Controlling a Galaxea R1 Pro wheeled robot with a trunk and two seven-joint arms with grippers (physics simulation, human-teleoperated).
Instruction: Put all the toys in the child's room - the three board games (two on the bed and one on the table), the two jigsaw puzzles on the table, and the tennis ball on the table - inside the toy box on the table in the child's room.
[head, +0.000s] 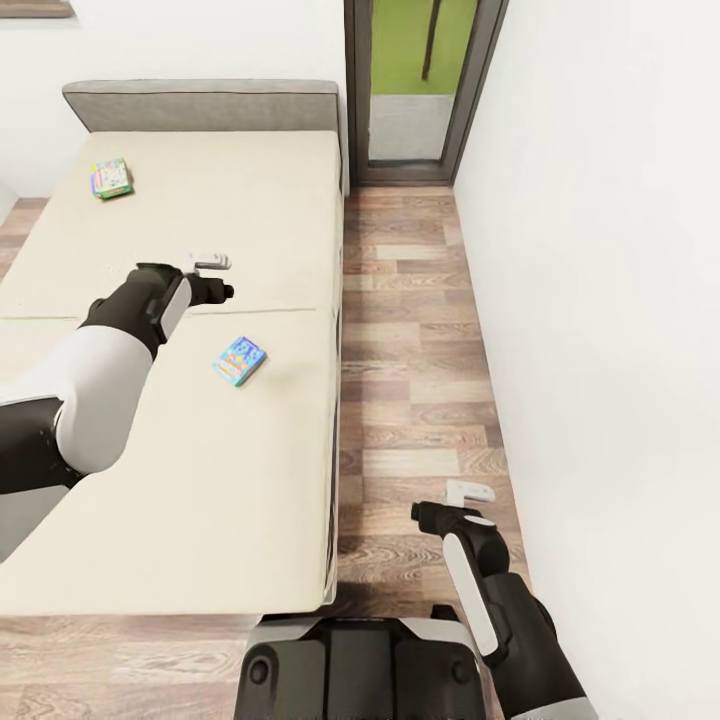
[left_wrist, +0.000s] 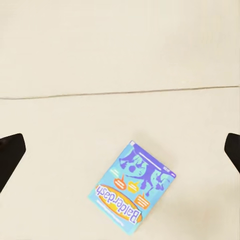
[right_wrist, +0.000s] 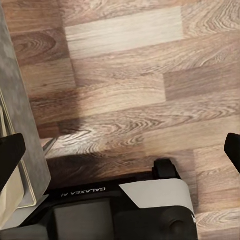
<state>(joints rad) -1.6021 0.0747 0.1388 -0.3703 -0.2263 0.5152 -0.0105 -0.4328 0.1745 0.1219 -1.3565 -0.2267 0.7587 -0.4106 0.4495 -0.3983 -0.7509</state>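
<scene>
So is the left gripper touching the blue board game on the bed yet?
Apart. In the left wrist view both fingertips sit wide at the edges, with bare mattress between them and the blue board game.

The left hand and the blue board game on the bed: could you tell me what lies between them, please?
Only bare beige mattress of the bed. The head view shows the left hand over it, the blue board game nearer the robot, nothing between.

White-and-black arms (head: 95, 385); black base (right_wrist: 115, 212) lettered GALAXEA.
</scene>
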